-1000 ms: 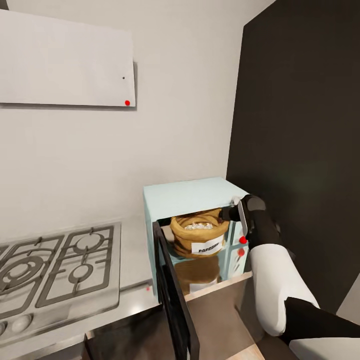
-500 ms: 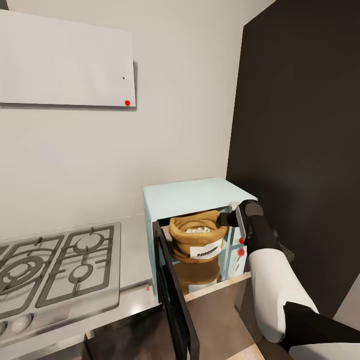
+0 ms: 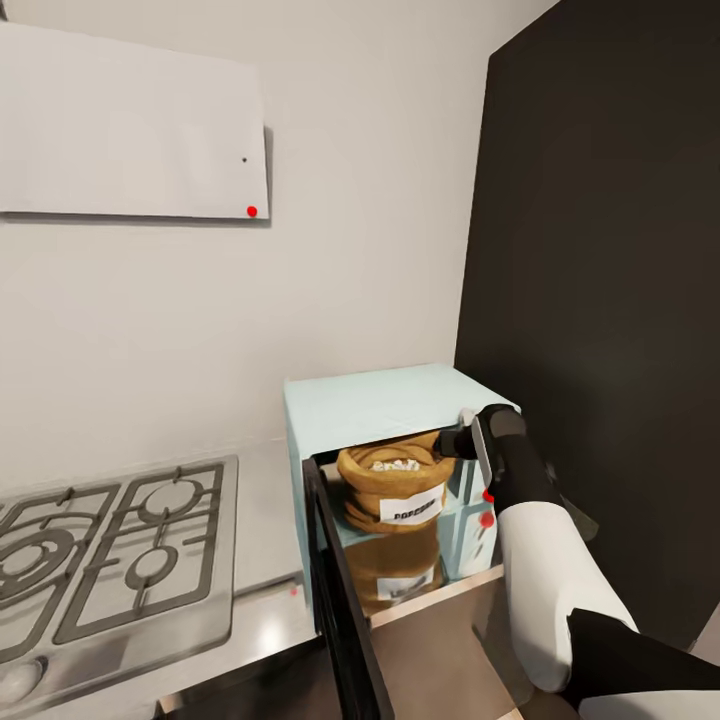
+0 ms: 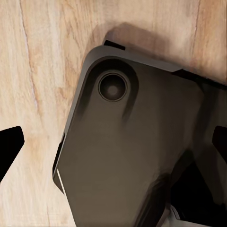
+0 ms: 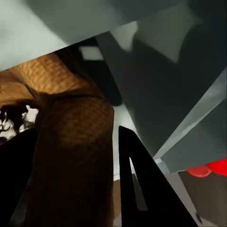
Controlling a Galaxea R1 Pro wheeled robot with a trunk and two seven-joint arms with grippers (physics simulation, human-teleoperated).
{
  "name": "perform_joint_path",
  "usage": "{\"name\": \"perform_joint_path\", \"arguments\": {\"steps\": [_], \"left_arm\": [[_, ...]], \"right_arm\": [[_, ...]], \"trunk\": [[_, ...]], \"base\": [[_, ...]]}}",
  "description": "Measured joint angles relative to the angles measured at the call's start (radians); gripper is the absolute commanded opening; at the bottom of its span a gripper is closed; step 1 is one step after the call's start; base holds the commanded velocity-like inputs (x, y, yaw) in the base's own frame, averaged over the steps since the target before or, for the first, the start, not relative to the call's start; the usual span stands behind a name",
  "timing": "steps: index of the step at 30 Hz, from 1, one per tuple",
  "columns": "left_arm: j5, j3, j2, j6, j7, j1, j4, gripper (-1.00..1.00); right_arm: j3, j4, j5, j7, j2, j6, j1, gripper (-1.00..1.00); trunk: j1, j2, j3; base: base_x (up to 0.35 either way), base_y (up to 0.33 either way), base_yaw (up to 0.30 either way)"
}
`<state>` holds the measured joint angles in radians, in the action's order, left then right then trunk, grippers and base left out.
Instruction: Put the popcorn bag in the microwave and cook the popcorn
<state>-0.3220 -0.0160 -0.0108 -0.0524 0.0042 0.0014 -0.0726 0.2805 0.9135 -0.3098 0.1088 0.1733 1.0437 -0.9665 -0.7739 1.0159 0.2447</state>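
1 popcorn bag point(image 3: 392, 488) in 1 open microwave point(image 3: 375, 410) | right hand point(image 3: 447, 443) pinching bag rim | 1 hob point(image 3: 110, 555) on tabletop point(image 3: 262, 500) | left hand: can't tell

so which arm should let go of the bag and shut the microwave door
Right. Its jaws already grip the popcorn bag rim inside the microwave, with the open door just beside that arm.
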Motion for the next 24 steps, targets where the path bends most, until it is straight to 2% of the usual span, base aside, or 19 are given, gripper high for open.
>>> {"name": "perform_joint_path", "arguments": {"steps": [2, 13, 14, 22, 24], "left_arm": [[0.000, 0.000, 0.000, 0.000, 0.000, 0.000, 0.000, 1.00], [0.000, 0.000, 0.000, 0.000, 0.000, 0.000, 0.000, 1.00], [0.000, 0.000, 0.000, 0.000, 0.000, 0.000, 0.000, 1.00], [0.000, 0.000, 0.000, 0.000, 0.000, 0.000, 0.000, 1.00], [0.000, -0.001, 0.000, 0.000, 0.000, 0.000, 0.000, 1.00]], "right_arm": [[0.000, 0.000, 0.000, 0.000, 0.000, 0.000, 0.009, -1.00], [0.001, 0.000, 0.001, 0.001, 0.000, 0.000, 0.010, -1.00], [0.001, 0.000, 0.001, 0.001, 0.000, 0.000, 0.010, 1.00], [0.002, 0.001, 0.000, 0.006, 0.000, 0.001, 0.010, 1.00], [0.005, 0.008, -0.031, 0.040, 0.000, 0.000, 0.012, 1.00]], "trunk": [[0.007, 0.000, 0.000], [0.007, 0.000, 0.000], [0.007, 0.000, 0.000], [0.007, 0.000, 0.000], [0.006, 0.000, 0.000]], "base": [[0.063, 0.000, 0.000], [0.002, 0.000, 0.000], [0.000, 0.000, 0.000], [0.000, 0.000, 0.000], [0.000, 0.000, 0.000]]}}
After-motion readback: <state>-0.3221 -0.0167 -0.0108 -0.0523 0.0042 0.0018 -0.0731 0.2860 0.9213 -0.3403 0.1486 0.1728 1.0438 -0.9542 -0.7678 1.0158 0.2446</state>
